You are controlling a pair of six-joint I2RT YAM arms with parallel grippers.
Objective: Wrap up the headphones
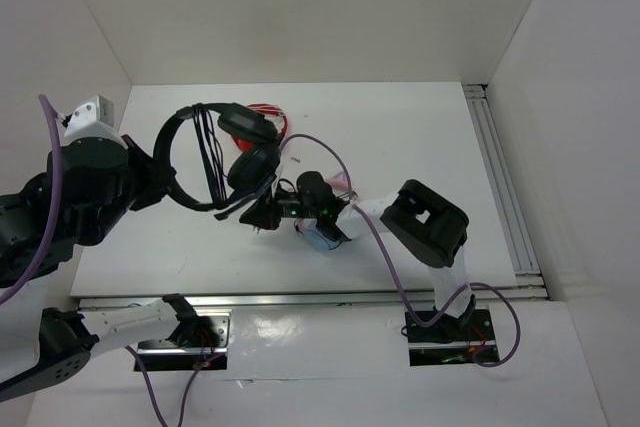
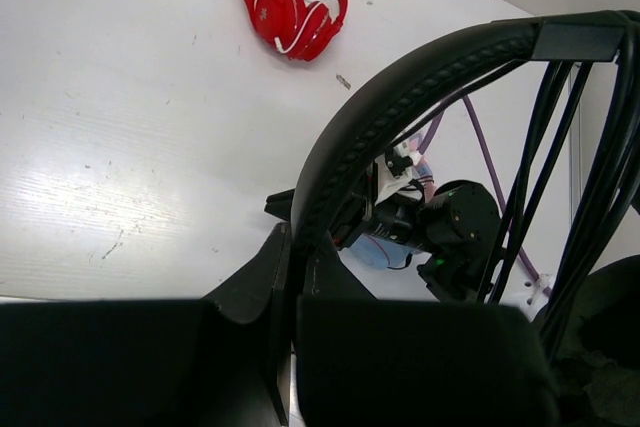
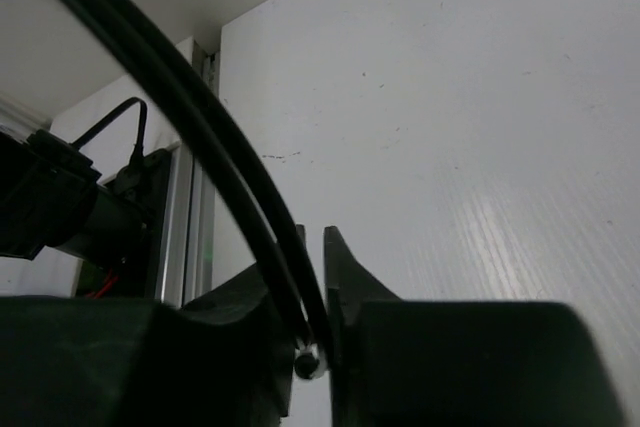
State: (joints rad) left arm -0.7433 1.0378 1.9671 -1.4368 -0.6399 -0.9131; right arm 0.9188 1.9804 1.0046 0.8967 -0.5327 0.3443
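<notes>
The headphones [image 1: 255, 167] are black all over, an over-ear pair with a thin headband [image 1: 172, 129] arching up to two padded round cups, one above the other as seen from overhead. They hang off the white table [image 1: 420, 147], carried between the two arms. Close in, the headband [image 2: 400, 97] has a ribbed, stitched-looking outer face.

The left gripper [image 1: 158, 175] is clenched on the headband near the end farthest from the cups. From its own camera the band rises straight out from between the two fingers [image 2: 295, 267] and curves away to the right. The thin black cable [image 1: 208, 152] crosses the arch in several strands just past that grip, and these same strands [image 2: 555, 137] hang down beside the band in the wrist view.

The right gripper [image 1: 262, 215] sits just below the lower cup. Its fingers [image 3: 312, 307] are nipped together on two runs of cable [image 3: 200, 137], which sweep up and away to the left.

A red headphone set [image 2: 292, 2] with white trim lies flat on the table well beyond the left gripper. Any lettering on either pair is too small to read.
</notes>
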